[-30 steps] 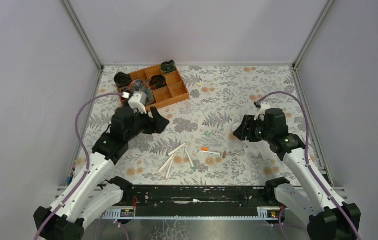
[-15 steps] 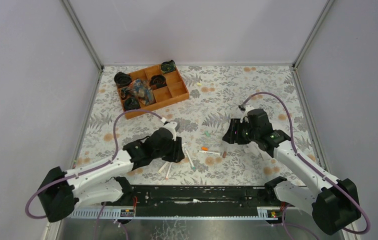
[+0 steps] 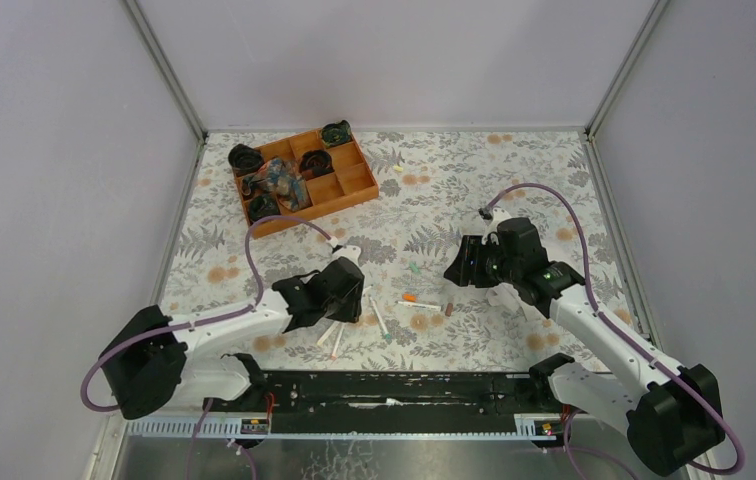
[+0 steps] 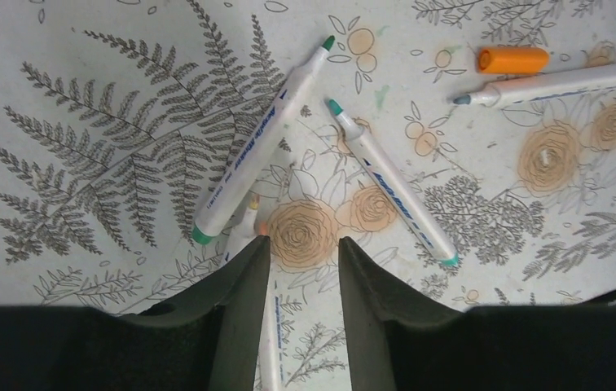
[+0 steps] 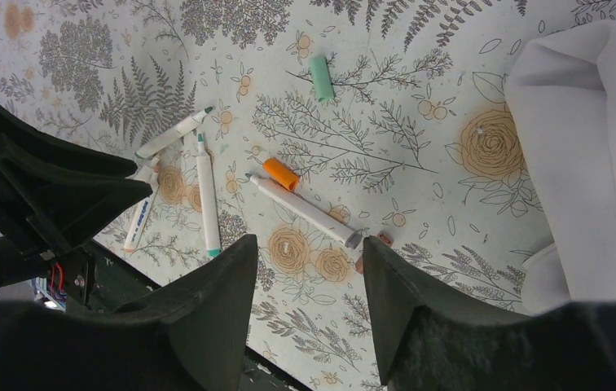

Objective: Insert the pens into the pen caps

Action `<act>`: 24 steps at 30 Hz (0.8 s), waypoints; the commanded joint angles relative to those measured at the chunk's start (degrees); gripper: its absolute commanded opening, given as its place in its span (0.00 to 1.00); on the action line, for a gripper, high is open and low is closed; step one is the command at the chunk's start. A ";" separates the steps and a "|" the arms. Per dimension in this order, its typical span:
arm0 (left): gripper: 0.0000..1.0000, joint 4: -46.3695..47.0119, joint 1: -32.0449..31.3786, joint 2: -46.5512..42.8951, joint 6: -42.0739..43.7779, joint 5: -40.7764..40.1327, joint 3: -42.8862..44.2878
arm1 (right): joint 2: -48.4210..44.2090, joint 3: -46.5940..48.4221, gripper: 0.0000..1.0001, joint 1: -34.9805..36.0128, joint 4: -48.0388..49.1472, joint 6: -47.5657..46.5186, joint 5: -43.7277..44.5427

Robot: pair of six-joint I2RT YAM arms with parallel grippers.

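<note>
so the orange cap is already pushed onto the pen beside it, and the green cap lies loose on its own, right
Not quite. The orange cap is not on any pen: it lies loose on the table beside the bare tip of the pen, as the left wrist view shows. The green cap does lie loose on its own.

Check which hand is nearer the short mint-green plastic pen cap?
Right. The right hand is right of the short mint-green plastic pen cap in the top view; the left hand is farther, down-left over the white plastic pens.
</note>
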 commanded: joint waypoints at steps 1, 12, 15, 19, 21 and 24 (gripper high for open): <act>0.34 3.81 2.17 2.40 1.68 -2.27 1.98 | -0.63 0.97 0.58 0.51 2.13 0.20 -0.02; 0.36 5.88 5.58 6.36 5.12 -0.35 4.11 | -0.52 1.71 0.59 0.48 1.71 -0.03 -0.77; 0.38 5.87 6.06 7.83 5.70 0.54 4.47 | -0.98 1.41 0.59 0.56 1.66 0.18 -0.75; 0.40 6.19 6.80 9.33 6.28 1.21 4.49 | -1.24 1.26 0.59 0.55 1.47 0.26 -0.75; 0.40 6.48 7.16 10.09 6.55 1.54 4.56 | -1.26 1.27 0.59 0.55 1.36 0.27 -0.95; 0.42 7.03 7.39 11.09 6.52 1.48 4.42 | -1.45 1.35 0.59 0.54 1.26 0.44 -1.18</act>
